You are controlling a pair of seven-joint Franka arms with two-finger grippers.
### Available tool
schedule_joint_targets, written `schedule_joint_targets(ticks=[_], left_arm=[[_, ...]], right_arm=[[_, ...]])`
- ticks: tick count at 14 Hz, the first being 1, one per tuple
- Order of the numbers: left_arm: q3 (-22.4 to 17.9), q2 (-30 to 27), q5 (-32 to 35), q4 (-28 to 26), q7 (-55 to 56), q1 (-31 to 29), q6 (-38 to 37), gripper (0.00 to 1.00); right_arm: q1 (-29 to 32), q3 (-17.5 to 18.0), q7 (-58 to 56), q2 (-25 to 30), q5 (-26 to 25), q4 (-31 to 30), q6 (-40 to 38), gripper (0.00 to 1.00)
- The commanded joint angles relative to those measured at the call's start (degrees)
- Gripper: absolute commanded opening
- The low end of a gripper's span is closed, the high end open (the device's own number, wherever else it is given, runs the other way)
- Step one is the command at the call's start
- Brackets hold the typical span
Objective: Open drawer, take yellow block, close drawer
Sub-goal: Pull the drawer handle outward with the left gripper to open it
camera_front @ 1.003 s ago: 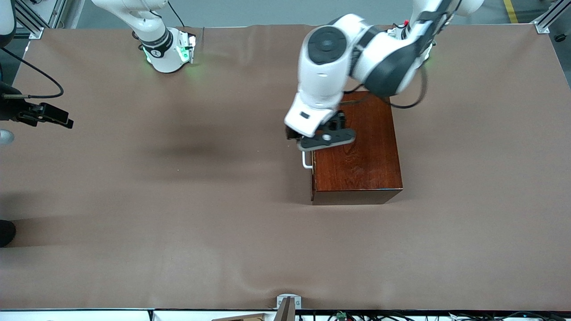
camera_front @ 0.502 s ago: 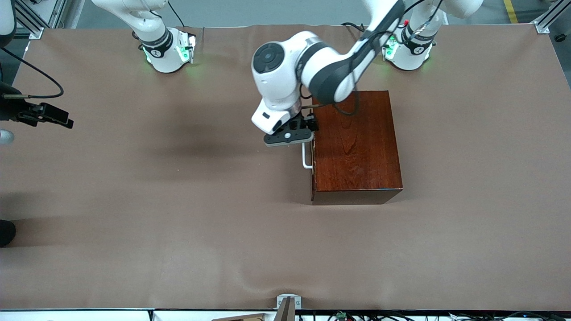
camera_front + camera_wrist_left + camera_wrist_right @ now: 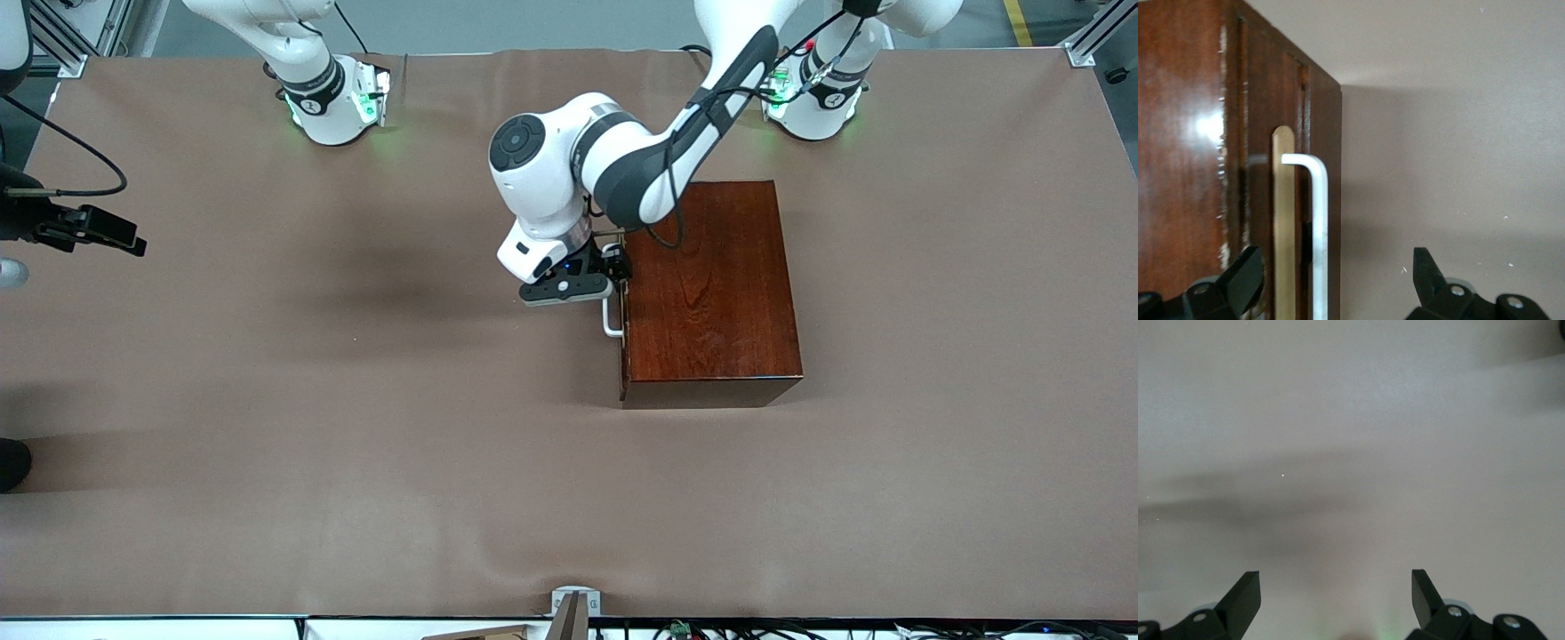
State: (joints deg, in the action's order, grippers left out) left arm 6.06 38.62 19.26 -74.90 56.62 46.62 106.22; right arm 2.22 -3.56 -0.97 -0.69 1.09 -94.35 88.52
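Now left gripper (image 3: 1331, 283) coming down to handle (image 3: 1317, 227).

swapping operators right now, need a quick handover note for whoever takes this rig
Left gripper: open, at the drawer front, fingers still above the white handle, not yet closed on it.
Right gripper: open, waiting over bare table at the right arm's end.
Drawer: shut in the cabinet.
Yellow block: not visible.
Under way: approach to the handle.
Left: grip, pull open, take block, close drawer.
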Motion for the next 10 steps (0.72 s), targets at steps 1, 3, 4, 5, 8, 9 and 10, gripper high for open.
schedule_joint_targets(ticks=[1, 3, 4, 5, 8, 9, 10], left_arm=[[-0.8, 2.8, 2.5, 3.1, 0.1, 1.9, -0.1, 1.0], [-0.8, 3.3, 2.7, 3.1, 0.0, 2.0, -0.1, 1.0], [-0.8, 3.7, 2.8, 3.0, -0.1, 2.0, -0.1, 1.0], [-0.9, 4.2, 2.9, 3.0, 0.0, 2.1, -0.1, 1.0], [-0.9, 5.7, 3.3, 2.7, 0.0, 2.9, -0.9, 1.0], [-0.8, 5.8, 3.4, 2.6, 0.0, 2.9, -0.9, 1.0], [-0.8, 6.1, 3.3, 2.6, 0.0, 2.9, -1.0, 1.0]], right_arm=[[0.0, 0.2, 0.7, 0.5, -0.7, -0.7, 0.3, 1.0], [0.0, 0.2, 0.7, 0.5, -0.7, -0.7, 0.3, 1.0], [0.0, 0.2, 0.7, 0.5, -0.7, -0.7, 0.3, 1.0], [0.0, 0.2, 0.8, 0.4, -0.7, -0.7, 0.3, 1.0], [0.0, 0.2, 0.7, 0.4, -0.7, -0.7, 0.3, 1.0], [0.0, 0.2, 0.8, 0.5, -0.7, -0.7, 0.3, 1.0], [0.0, 0.2, 0.7, 0.5, -0.7, -0.7, 0.3, 1.0]])
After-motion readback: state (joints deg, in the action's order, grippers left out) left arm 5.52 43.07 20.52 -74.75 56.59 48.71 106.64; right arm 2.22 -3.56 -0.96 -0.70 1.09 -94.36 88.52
